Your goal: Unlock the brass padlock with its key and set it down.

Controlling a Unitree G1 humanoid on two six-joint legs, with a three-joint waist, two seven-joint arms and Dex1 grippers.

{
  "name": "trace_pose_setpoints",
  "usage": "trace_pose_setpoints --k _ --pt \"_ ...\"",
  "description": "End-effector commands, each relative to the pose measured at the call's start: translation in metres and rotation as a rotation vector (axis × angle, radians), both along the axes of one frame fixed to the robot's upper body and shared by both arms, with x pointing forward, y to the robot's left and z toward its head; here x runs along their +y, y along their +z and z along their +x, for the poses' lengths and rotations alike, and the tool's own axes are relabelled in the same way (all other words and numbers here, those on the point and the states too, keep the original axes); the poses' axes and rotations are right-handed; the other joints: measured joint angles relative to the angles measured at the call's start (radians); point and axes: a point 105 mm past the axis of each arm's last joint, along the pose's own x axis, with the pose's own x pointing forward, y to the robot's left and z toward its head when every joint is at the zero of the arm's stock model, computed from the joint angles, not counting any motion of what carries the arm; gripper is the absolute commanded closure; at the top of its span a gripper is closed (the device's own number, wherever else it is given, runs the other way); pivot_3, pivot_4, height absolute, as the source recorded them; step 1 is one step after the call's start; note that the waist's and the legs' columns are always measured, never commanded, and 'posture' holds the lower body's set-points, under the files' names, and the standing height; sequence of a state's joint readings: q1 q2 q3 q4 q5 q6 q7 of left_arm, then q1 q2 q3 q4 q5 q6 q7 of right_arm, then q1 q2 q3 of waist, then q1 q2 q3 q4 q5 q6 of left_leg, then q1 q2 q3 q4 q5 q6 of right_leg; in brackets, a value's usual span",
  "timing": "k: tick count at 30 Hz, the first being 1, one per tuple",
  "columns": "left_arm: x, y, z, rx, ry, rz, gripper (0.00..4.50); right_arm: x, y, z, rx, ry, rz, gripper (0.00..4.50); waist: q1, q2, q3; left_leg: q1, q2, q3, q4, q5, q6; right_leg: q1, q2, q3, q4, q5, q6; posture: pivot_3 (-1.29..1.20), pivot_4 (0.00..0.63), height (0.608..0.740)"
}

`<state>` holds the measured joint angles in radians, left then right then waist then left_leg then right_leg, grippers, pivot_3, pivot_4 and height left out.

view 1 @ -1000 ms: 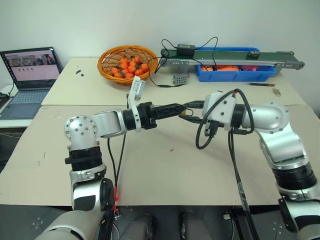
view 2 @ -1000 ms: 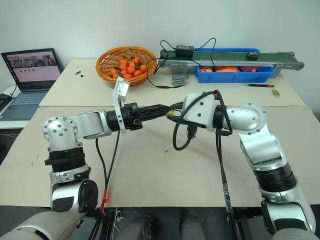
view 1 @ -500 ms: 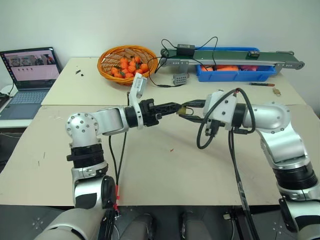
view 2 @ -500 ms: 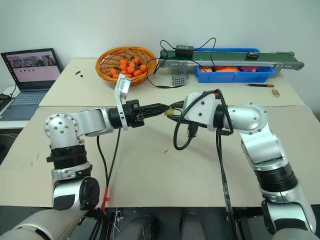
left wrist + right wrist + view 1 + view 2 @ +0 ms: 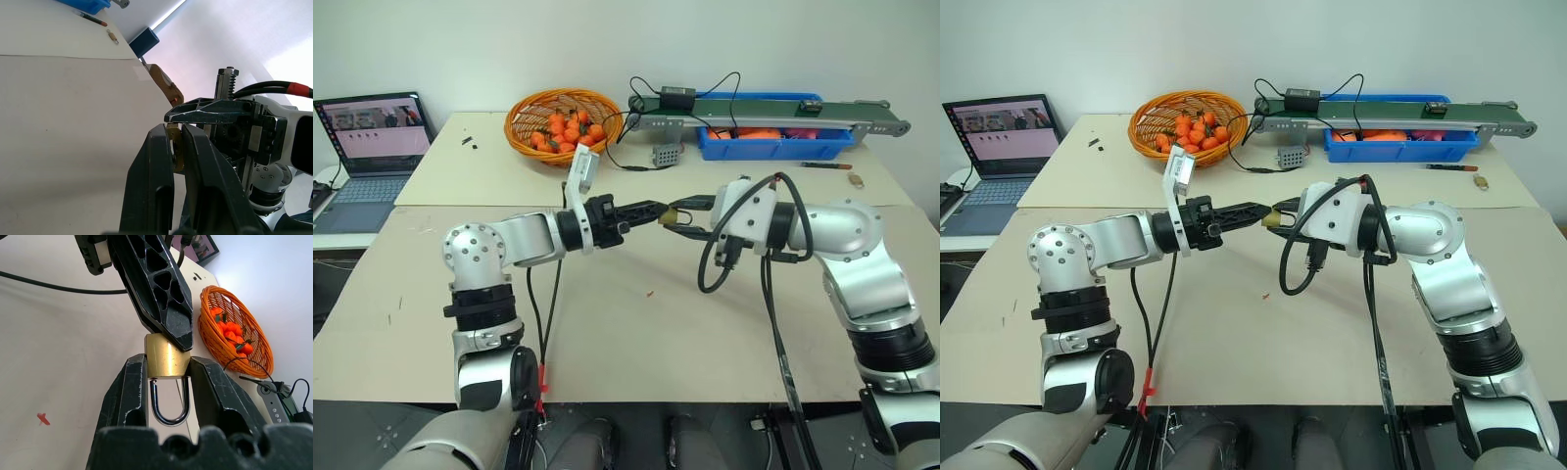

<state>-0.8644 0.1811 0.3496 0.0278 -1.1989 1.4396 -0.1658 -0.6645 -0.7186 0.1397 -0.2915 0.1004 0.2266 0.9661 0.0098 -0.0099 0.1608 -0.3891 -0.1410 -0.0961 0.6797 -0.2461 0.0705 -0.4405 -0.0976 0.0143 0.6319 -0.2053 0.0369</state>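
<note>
Wicker basket (image 5: 560, 102) holds oranges (image 5: 568, 131); blue bin (image 5: 773, 147) behind.

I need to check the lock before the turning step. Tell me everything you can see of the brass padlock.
The brass padlock is a small, squarish, gold-coloured metal block with a thin silvery U-shaped shackle, which looks seated in the body. It is held above the table, clamped between the two fingers of the right claw, shackle toward that wrist. The left claw is pinched at its far end; the key is hidden.
</note>
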Motion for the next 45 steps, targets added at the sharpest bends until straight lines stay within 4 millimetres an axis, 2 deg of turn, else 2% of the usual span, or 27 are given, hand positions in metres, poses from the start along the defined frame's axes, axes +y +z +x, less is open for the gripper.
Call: trace_pose_setpoints --k 1,2,13,16,18,20,35,36,37,38,40,45 --pt "-0.007 0.011 -0.007 -0.044 -0.046 -0.017 2.86 0.000 0.021 -0.003 -0.081 0.006 0.025 3.62 0.000 0.000 0.000 0.000 0.000 0.000 0.000 0.000 0.000 0.000 0.000 0.000 0.000 0.000 0.000 0.00 0.150 0.740" --pt "-0.007 0.010 -0.008 -0.043 -0.048 -0.018 2.62 0.000 0.021 -0.003 -0.080 0.007 0.024 3.62 0.000 0.000 0.000 0.000 0.000 0.000 0.000 0.000 0.000 0.000 0.000 0.000 0.000 0.000 0.000 0.00 0.150 0.740" --pt "-0.006 0.009 -0.009 -0.043 -0.060 -0.034 2.62 -0.001 0.020 -0.003 -0.081 0.006 0.020 3.62 0.000 0.000 0.000 0.000 0.000 0.000 0.000 0.000 0.000 0.000 0.000 0.000 0.000 0.000 0.000 0.00 0.150 0.740" --pt "-0.003 0.011 -0.006 -0.046 -0.053 -0.032 3.25 -0.001 0.020 -0.003 -0.080 0.006 0.019 3.62 0.000 0.000 0.000 0.000 0.000 0.000 0.000 0.000 0.000 0.000 0.000 0.000 0.000 0.000 0.000 0.00 0.150 0.740" --pt "-0.002 0.013 -0.006 -0.049 -0.054 -0.035 4.00 -0.001 0.020 -0.003 -0.080 0.006 0.018 3.62 0.000 0.000 0.000 0.000 0.000 0.000 0.000 0.000 0.000 0.000 0.000 0.000 0.000 0.000 0.000 0.00 0.150 0.740" --pt "-0.002 0.016 -0.005 -0.055 -0.051 -0.041 4.48 -0.002 0.020 -0.003 -0.080 0.005 0.017 3.62 0.001 0.000 0.000 0.000 0.000 0.000 0.000 0.000 0.000 0.000 0.000 0.000 0.000 0.000 0.000 0.00 0.150 0.740" --pt "-0.007 0.019 -0.005 -0.062 -0.042 -0.058 4.47 -0.002 0.017 -0.003 -0.050 0.007 0.018 3.62 0.000 0.000 0.000 0.000 0.000 0.000 0.000 0.000 0.000 0.000 0.000 0.000 0.000 0.000 0.000 0.00 0.150 0.740" --pt "-0.007 0.019 -0.005 -0.063 -0.042 -0.058 4.47 -0.002 0.016 -0.003 -0.034 0.005 0.024 3.12 0.000 0.000 0.000 0.000 0.000 0.000 0.000 0.000 0.000 0.000 0.000 0.000 0.000 0.000 0.000 0.00 0.150 0.740" --pt "-0.007 0.018 -0.005 -0.063 -0.043 -0.058 4.47 -0.002 0.016 -0.003 -0.025 0.004 0.026 3.12 0.001 0.000 0.000 0.000 0.000 0.000 0.000 0.000 0.000 0.000 0.000 0.000 0.000 0.000 0.000 0.00 0.150 0.740" --pt "-0.007 0.018 -0.006 -0.063 -0.043 -0.057 4.47 -0.003 0.016 -0.003 -0.022 0.003 0.027 2.52 0.001 0.000 0.000 0.000 0.000 0.000 0.000 0.000 0.000 0.000 0.000 0.000 0.000 0.000 0.000 0.00 0.150 0.740" --pt "-0.007 0.018 -0.005 -0.062 -0.042 -0.056 4.47 -0.003 0.016 -0.002 -0.025 -0.005 0.026 1.95 0.001 0.000 0.000 0.000 0.000 0.000 0.000 0.000 0.000 0.000 0.000 0.000 0.000 0.000 0.000 0.00 0.150 0.740" --pt "-0.005 0.017 -0.006 -0.060 -0.040 -0.052 4.47 -0.007 0.013 -0.001 -0.020 -0.026 0.004 0.19 0.001 0.000 0.000 0.000 0.000 0.000 0.000 0.000 0.000 0.000 0.000 0.000 0.000 0.000 0.000 0.00 0.150 0.740"
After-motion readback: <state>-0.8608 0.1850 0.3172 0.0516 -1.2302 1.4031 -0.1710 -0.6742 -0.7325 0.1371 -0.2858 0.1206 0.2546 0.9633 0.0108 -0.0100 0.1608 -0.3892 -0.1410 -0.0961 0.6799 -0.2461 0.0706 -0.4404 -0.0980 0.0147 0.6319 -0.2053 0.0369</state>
